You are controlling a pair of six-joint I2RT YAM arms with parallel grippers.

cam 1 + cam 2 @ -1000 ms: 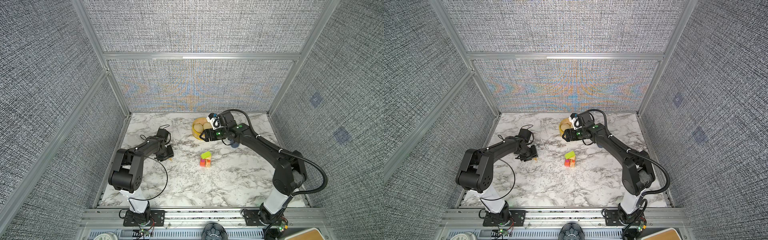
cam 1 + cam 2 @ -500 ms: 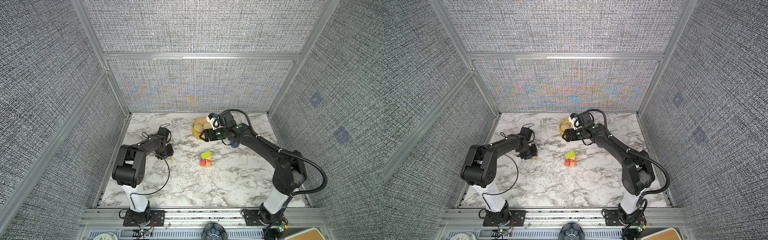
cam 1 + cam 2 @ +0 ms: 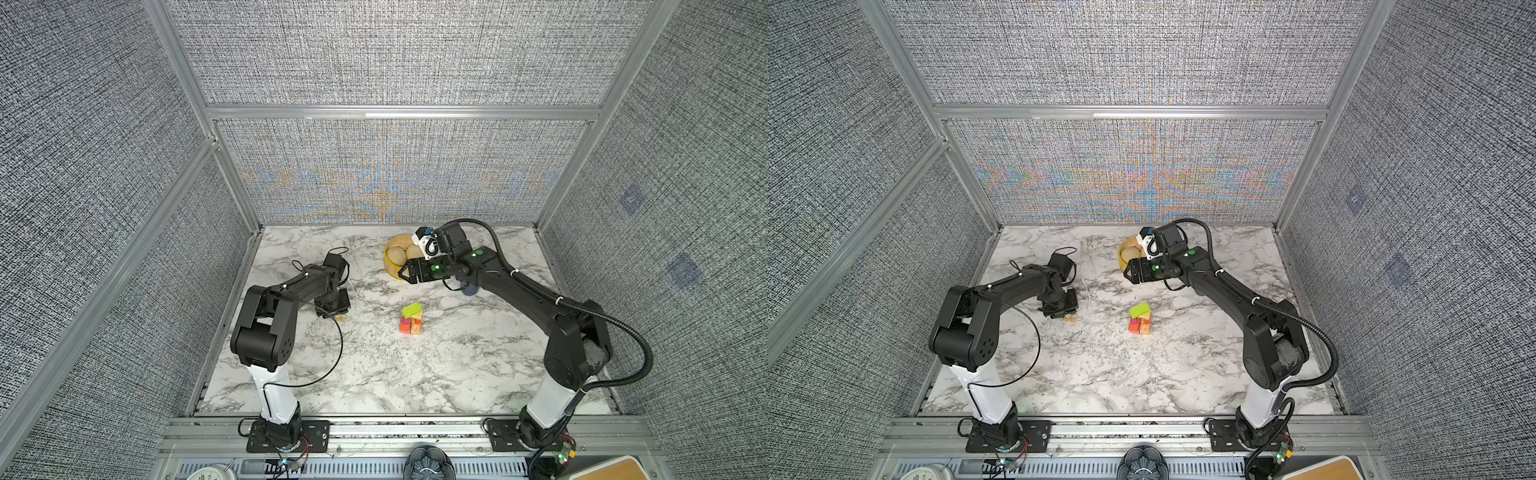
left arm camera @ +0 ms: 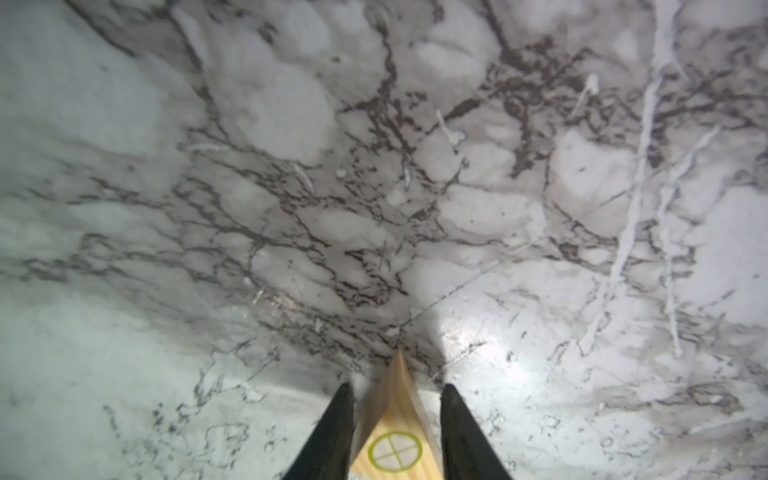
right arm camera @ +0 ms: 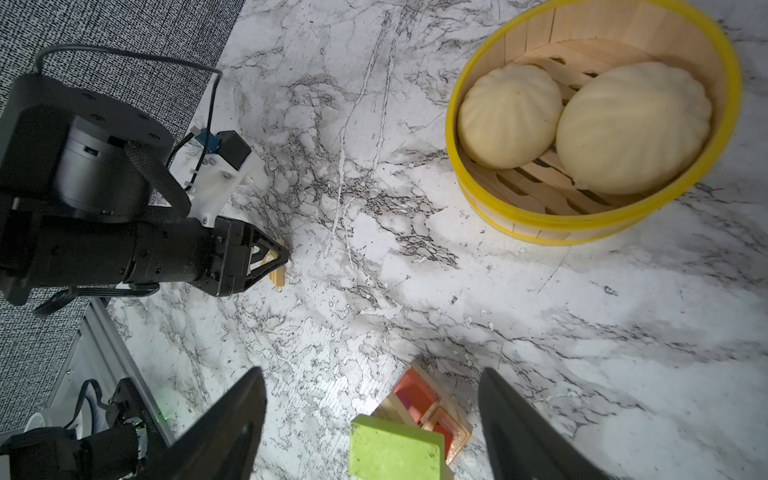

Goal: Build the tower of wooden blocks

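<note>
Change: left arm (image 3: 291,286) has raised its elbow; left tool (image 4: 395,390) stays low, left on the marble desk (image 3: 374,374).
Grip: it straddles a plain tan wooden block (image 4: 395,415); pinching or not, cannot tell.
Tower: multicoloured wood-block stack (image 3: 411,320), mid-desk, unmoved.
Right tool (image 3: 402,275): spread, just far of that stack.
Meaning: next piece is probably being fetched.
Writing: none readable; lime crossed circle (image 4: 395,451) on the block.

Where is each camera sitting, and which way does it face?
Both top views: high over the front edge, looking down and back at the table; both arms show, tower between.
Left wrist: on the left arm, looking down along the left gripper at bare marble; its fingers flank a tan block.
Right wrist: on the right arm, looking down past the open right gripper at the tower's lime-green slab and the steamer basket.
Shared: right wrist and top views both show tower, steamer basket and left gripper.
</note>
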